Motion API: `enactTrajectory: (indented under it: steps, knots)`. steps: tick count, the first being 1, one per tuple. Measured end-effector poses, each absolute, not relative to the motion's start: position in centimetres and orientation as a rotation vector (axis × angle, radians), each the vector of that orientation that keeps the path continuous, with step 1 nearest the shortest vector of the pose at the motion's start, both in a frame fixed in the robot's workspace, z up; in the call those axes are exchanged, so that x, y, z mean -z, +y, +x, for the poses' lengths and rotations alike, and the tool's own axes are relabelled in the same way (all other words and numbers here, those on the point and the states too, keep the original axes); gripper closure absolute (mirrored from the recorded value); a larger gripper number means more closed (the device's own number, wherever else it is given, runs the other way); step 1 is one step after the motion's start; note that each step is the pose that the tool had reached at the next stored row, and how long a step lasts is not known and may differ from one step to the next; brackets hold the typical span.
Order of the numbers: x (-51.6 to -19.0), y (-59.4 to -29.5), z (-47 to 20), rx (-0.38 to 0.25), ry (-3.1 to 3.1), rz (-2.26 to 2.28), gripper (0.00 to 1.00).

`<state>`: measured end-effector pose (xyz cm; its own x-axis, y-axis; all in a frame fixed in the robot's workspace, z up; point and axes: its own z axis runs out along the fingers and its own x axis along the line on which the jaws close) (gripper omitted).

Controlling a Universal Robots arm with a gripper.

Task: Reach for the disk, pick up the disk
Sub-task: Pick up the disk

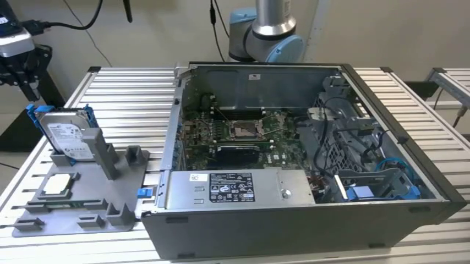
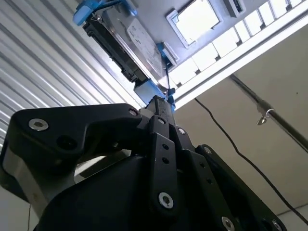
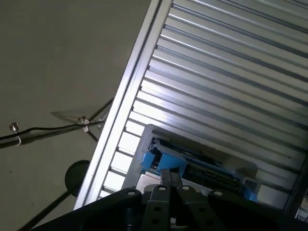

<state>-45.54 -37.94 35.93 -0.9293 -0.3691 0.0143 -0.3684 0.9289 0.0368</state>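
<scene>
On the exterior view's left, the disk (image 1: 67,135) stands on edge in a slot of a grey holder (image 1: 110,203), which sits on the ribbed metal table (image 1: 132,93). Its broad labelled face is vertical and turned towards the exterior camera. The white label carries dark print and a round mark, all too small to make out. Blue rails run up both side edges, so the long axis seems to be upright, with the lower end sunk into the slot.

A small square silver chip (image 1: 59,184) lies flat on the same holder, nearer the camera than the disk. Just beside the holder, towards the exterior view's right, stands an open computer case (image 1: 294,231). A grey box (image 1: 235,190) along its near wall bears a black-and-white label with fine print and symbols.

The gripper (image 1: 28,88) hangs above the disk's top edge. In both wrist views its black fingertips (image 2: 161,103) (image 3: 172,175) are pressed together with nothing between them. They point at the blue rail at one end of the disk (image 2: 139,41) (image 3: 207,166), close to it, though I cannot tell whether they touch it.
</scene>
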Motion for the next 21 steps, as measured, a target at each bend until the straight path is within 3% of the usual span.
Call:
enactTrajectory:
  steps: [21]
  knots:
    - [-35.96,-37.93,-45.57,0.045,-2.892,1.156,1.00]
